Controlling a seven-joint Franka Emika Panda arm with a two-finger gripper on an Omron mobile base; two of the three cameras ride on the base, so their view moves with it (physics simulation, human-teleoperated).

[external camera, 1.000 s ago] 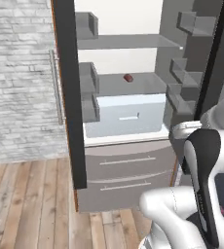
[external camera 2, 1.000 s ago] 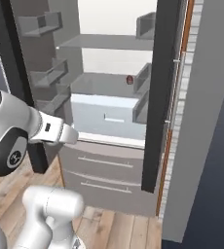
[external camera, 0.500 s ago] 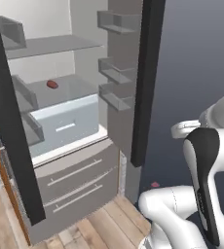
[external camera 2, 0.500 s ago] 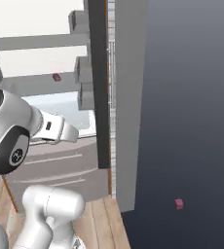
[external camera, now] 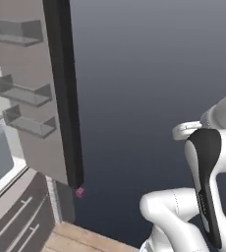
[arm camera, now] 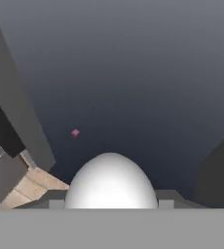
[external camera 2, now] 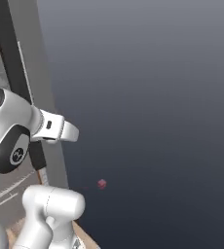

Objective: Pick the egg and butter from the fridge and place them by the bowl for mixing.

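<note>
The egg [arm camera: 110,182], white and smooth, sits at the bottom middle of the hand view between the two fingertips of my gripper [arm camera: 110,200], which is shut on it. The fridge [external camera: 36,98] stands at the left edge of the left base view, its open dark-grey door showing grey shelves, with pale drawers [external camera: 16,216] below. Its door edge [external camera 2: 11,58] runs up behind my arm in the right base view, and the fridge [arm camera: 7,121] also lies along the left side of the hand view. The butter and the bowl are out of view.
A dark blue-grey blank expanse lies ahead and to the right. A tiny pink cube [external camera: 79,192] [external camera 2: 102,183] [arm camera: 75,133] hangs low near the fridge door's foot. Wooden floor [external camera: 85,241] [arm camera: 36,185] runs beside the fridge.
The whole picture has swept: the base has turned to the right, so the fridge interior has slid off to the left and dark blank space has come in. The grip looks unchanged.
</note>
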